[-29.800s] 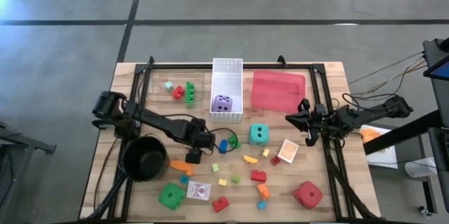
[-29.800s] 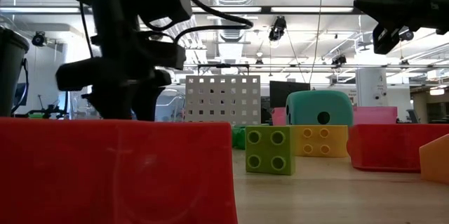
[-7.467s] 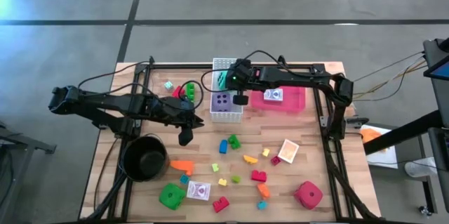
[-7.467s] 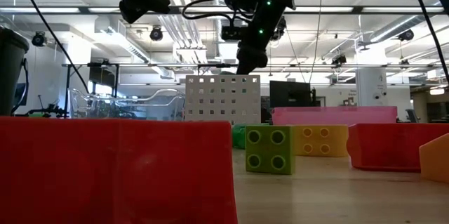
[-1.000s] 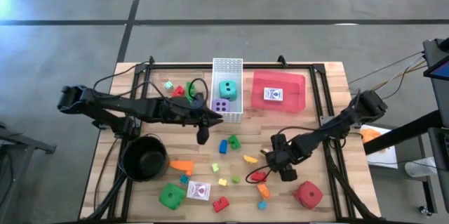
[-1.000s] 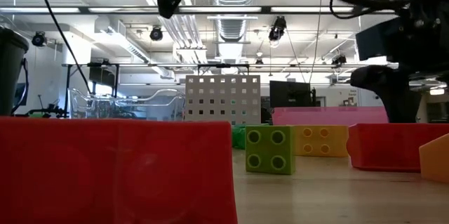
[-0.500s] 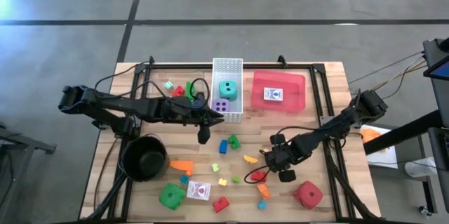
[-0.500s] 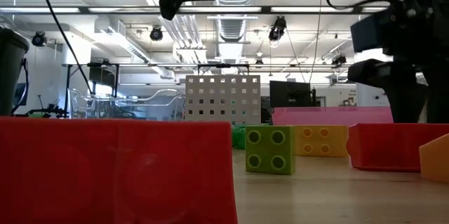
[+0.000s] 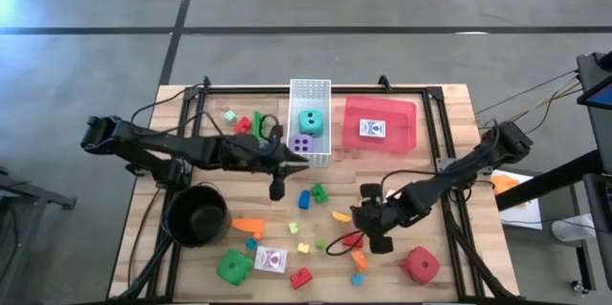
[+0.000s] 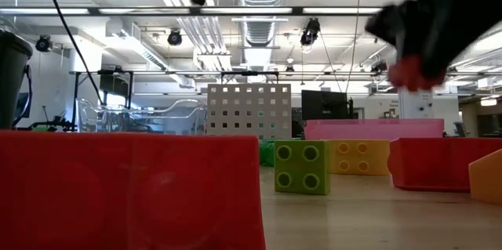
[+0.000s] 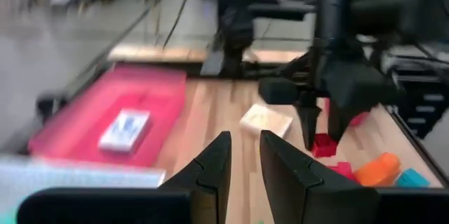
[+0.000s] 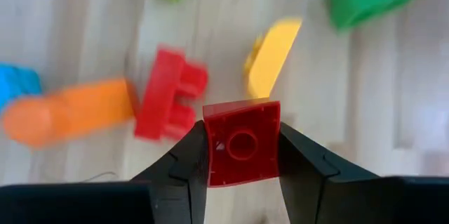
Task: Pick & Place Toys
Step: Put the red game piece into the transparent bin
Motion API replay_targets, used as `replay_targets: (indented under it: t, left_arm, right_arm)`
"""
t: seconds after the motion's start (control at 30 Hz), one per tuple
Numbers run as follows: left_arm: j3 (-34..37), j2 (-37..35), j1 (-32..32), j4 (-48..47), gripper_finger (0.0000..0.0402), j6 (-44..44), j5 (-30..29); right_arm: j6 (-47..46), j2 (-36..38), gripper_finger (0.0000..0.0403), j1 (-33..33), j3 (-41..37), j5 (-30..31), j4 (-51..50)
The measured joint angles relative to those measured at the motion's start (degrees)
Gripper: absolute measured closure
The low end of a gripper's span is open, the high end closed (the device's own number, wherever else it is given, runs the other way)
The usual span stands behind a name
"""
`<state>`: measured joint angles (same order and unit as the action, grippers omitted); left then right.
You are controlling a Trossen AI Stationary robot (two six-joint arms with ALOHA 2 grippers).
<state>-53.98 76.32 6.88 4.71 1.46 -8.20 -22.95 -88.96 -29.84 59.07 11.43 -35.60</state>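
My right gripper [image 12: 241, 131] is shut on a small red brick [image 12: 240, 143] above the loose bricks at the table's near right; it also shows in the low view [image 10: 414, 71]. Below it lie another red brick [image 12: 168, 104], a yellow brick [image 12: 270, 57] and an orange piece [image 12: 66, 115]. My left gripper [image 9: 276, 190] hovers over the table's middle, near the white basket [image 9: 309, 85]. Its fingers [image 11: 219, 157] stand a narrow gap apart with nothing between them. A teal die [image 9: 308, 120] and a purple die [image 9: 300, 143] lie in the basket. My right gripper pinches the small red brick by two opposite sides [image 12: 210, 147] between its two fingers. The brick's hollow underside faces the wrist camera. The fingers come from above, slanting down. The brick is lifted clear of the table.
A red tray [image 9: 392, 109] with a card pack [image 9: 372, 130] stands at the far right. A black pot [image 9: 198, 216] stands at the near left. A green die [image 9: 233, 267], a red die [image 9: 420, 265] and another card pack [image 9: 271, 260] lie near the front edge.
My right gripper has risen from the table with the small red brick between its fingers and has drifted a little toward the table's left. The brick, which lay among the loose bricks, now hangs clear of the table.
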Motion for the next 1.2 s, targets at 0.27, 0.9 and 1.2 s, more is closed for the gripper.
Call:
replay_targets:
  t: [0.27,0.9,1.2]
  left_arm:
    - [0.0,5.6,7.1,8.8,0.0321,-21.6,0.1]
    - [-2.8,18.2,10.6,28.6,0.0245,-40.1,-10.0]
    - [-3.0,18.4,11.1,29.2,0.0105,-40.6,-4.0]
  right_arm:
    - [-4.9,4.9,0.0284,-2.0,6.6,10.8,-0.3]
    - [-6.9,8.2,0.0284,-2.6,13.3,17.3,0.2]
    - [-6.0,8.2,0.0284,-1.8,14.7,18.7,2.2]
